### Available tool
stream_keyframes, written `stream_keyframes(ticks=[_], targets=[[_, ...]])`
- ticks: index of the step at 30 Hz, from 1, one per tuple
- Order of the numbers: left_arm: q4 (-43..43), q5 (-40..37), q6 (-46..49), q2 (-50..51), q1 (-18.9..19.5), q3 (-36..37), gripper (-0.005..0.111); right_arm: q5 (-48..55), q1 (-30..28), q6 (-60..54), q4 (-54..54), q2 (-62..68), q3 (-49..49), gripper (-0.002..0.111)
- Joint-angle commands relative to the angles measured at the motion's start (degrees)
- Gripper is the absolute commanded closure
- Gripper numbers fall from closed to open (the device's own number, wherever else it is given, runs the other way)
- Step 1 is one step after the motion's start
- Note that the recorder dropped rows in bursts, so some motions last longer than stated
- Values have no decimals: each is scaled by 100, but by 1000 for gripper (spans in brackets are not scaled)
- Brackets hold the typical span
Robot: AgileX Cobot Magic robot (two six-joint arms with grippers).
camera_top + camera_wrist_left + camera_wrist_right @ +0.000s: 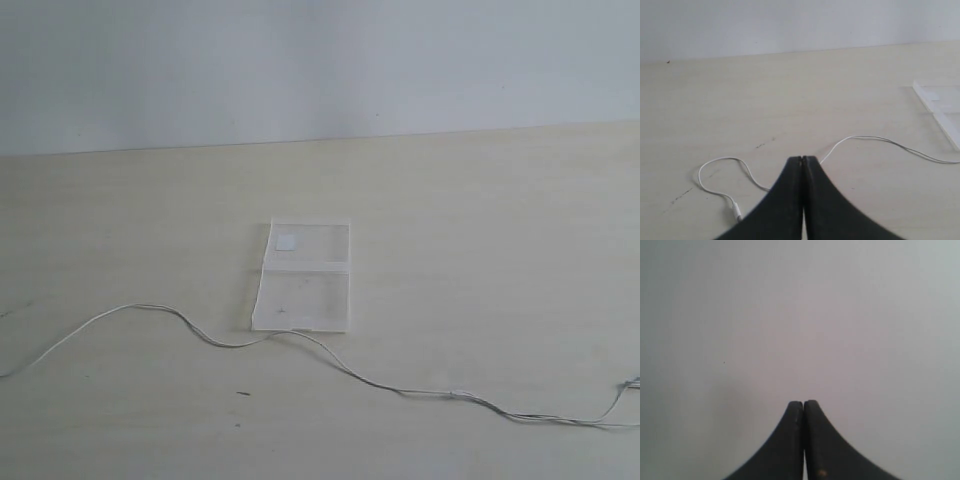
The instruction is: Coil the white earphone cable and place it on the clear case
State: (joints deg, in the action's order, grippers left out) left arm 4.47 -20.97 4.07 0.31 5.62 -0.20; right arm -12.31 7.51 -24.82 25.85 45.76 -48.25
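Note:
The white earphone cable (340, 367) lies stretched across the table from the left edge to the right edge, passing just in front of the clear case (302, 276). The case lies open and flat at mid-table, with a small white square mark on its far half. A small inline piece (458, 395) sits on the cable right of centre. Neither arm shows in the exterior view. In the left wrist view my left gripper (802, 159) is shut and empty above the cable (875, 140), whose plug end (736, 210) lies beside it. My right gripper (803, 403) is shut, facing a blank wall.
The pale wooden table (480, 220) meets a plain white wall at the back. A corner of the clear case (940, 112) shows at the edge of the left wrist view. Small dark specks (242, 393) mark the table near the cable.

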Motion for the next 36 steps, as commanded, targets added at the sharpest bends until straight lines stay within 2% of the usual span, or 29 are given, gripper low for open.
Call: stream_keyframes(ticks=[1,6,8,11,14,18,21,25,31,36], targets=[[70,64,9,-31,9,20,107,85,-21,-41,13,530,-74,108],[70,64,9,-31,9,20,107,756,-21,511,13,1804,-86,108],[70,64,9,-31,9,20,107,1360,-21,919,13,2492,-297,108],[70,64,9,-31,9,20,107,3468,-17,1013,13,3730,-1215,108],[70,64,9,-31,9,20,107,5837,229,-104,23,4941,-2574,108],[70,64,9,-31,9,20,107,8207,846,-1364,-64,6015,-4040,108],[59,64,6,-31,9,20,107,8228,1466,-1222,-829,6421,-4583,108],[59,64,6,-31,9,20,107,8228,2321,-915,-1759,6644,-4636,108],[59,64,6,-31,9,20,107,8228,3159,-652,-1939,6915,-4591,108],[59,64,6,-31,9,20,107,8228,3613,-652,-2585,7038,-4124,108]])
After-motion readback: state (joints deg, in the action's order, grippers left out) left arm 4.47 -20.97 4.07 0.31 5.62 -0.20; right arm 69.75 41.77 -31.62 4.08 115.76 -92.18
